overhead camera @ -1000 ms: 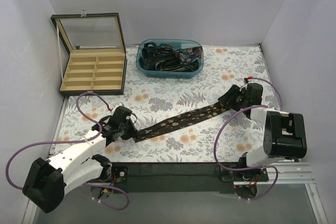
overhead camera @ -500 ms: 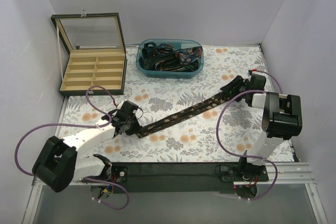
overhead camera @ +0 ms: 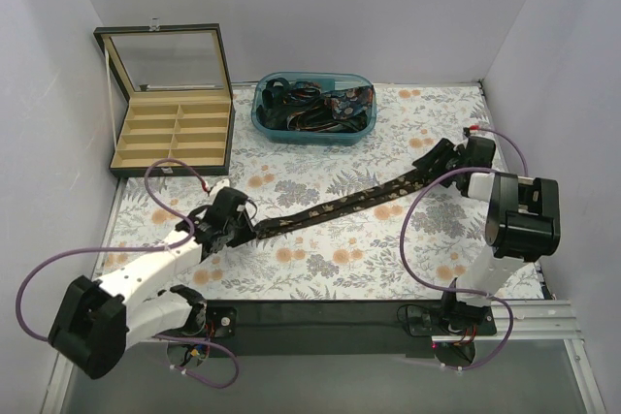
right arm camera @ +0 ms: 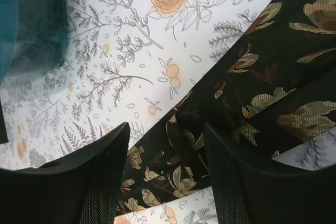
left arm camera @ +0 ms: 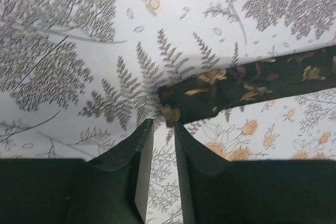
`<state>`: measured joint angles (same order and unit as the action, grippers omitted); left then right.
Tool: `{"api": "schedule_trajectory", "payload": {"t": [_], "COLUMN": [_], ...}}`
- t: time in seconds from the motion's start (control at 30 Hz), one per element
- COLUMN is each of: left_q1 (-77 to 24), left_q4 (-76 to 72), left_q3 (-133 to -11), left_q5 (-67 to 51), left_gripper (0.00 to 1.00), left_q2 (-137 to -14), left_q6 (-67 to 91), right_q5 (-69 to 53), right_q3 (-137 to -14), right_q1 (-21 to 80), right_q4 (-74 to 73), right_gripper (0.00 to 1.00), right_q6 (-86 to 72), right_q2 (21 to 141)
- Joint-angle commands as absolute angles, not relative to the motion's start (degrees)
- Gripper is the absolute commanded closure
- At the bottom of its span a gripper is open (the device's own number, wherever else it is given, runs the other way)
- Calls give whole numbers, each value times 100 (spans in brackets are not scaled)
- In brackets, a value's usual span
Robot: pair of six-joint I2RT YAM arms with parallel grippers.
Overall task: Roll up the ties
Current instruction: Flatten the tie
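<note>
1. Black fabric with gold leaves: that's the tie (overhead camera: 340, 206). It runs in one straight diagonal across the floral cloth (overhead camera: 330, 269), narrow end near-left, wide end far-right.
2. My right gripper (right arm camera: 165, 129) is open over the wide end. The fingers (right arm camera: 94, 177) sit partway apart and the fabric lies loose below them, so I don't read that as a hold.
3. My left gripper (left arm camera: 164, 124) is nearly pressed together, with just a thin slit showing cloth through it. The tie's narrow end sits right at the tips. Honestly can't tell if I'm pinching it or only touching it.
4. Why lay it like this? With one hand at each end, the tie is at full length with no twists, and I reckon a roll needs that straight start.
5. More ties are heaped in the teal tub (overhead camera: 257, 109) at the far side. The divided box (overhead camera: 170, 170) stands open at far left, probably where finished rolls go.
6. No rolling done yet. If the narrow end isn't really gripped, it may slip.
</note>
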<state>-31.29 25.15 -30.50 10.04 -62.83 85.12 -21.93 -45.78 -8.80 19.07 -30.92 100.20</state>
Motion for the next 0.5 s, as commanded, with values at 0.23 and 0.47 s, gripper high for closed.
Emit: {"api": "schedule_trajectory", "payload": {"t": [0.23,0.47], "left_q1": [-3111,-3155], "left_q4": [2971,2180], "left_q3": [-3295,-4032], "left_q5": [1002,-234], "left_gripper": [37,3], "left_q2": [-5282,-6265], "left_q6": [7833,6198], "right_q5": [-1846,-1090], "right_q3": [-4052,-4175], "right_q1": [-844,-413], "right_q4": [1381,467], "right_gripper": [39,14], "right_q6": [-2312,-1969], "right_q2": [8992,8174]}}
